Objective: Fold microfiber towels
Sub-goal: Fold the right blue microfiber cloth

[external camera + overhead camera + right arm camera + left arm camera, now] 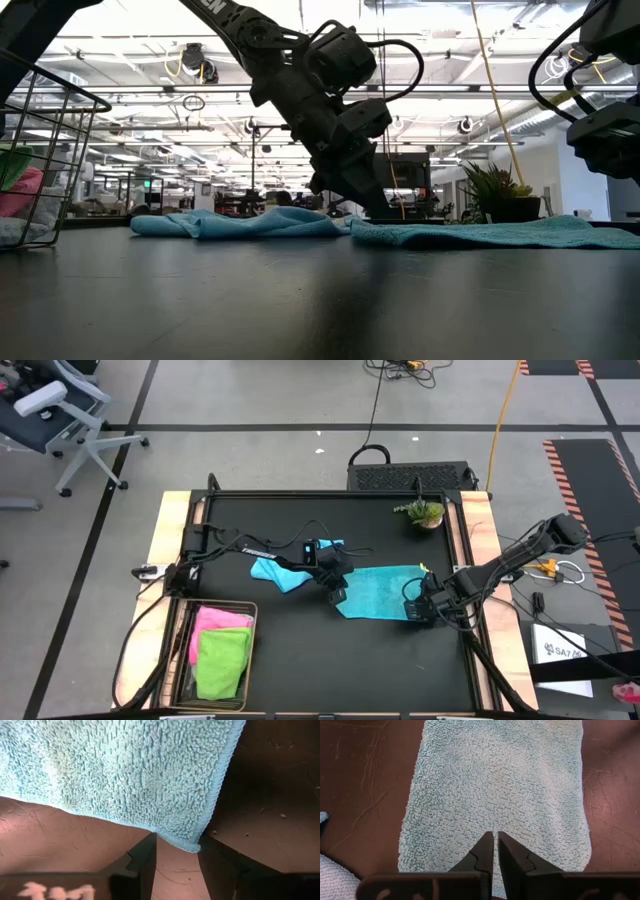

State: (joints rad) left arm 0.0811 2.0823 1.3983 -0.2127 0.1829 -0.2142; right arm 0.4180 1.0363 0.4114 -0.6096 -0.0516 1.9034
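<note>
Teal towel [380, 592] lies flat on the black table [300, 660], spread between the two grippers.

Left gripper [335, 592] sits at the towel's left end, low, at or just above the cloth. In the left wrist view its fingers [485, 855] are pinched nearly together with only a thin slit between them. The towel [495, 790] stretches away from the tips, and its near edge passes under them. Cannot tell if any fabric is actually caught in the slit. The low view shows the same gripper [375, 205] angled down to the gap between the two cloths.

Right gripper [418, 610] is at the towel's right near corner. The right wrist view has its fingers [142, 857] spread apart, with the hemmed corner of the towel [125, 770] sitting in the gap between them. The jaws are not closed on it, and the cloth hangs free of both pads there.

Light blue towel [290, 568] is crumpled behind the left gripper, on its far-left side, apart from the teal one's end. In the low view it is a low rumpled heap [230, 222].

Wire basket [182, 660] is well off to the left gripper's near-left, holding the pink towel [220, 620] and lime green towel [222, 660]. Potted plant [425, 512] stands beyond the right gripper, apart from the cloth.
</note>
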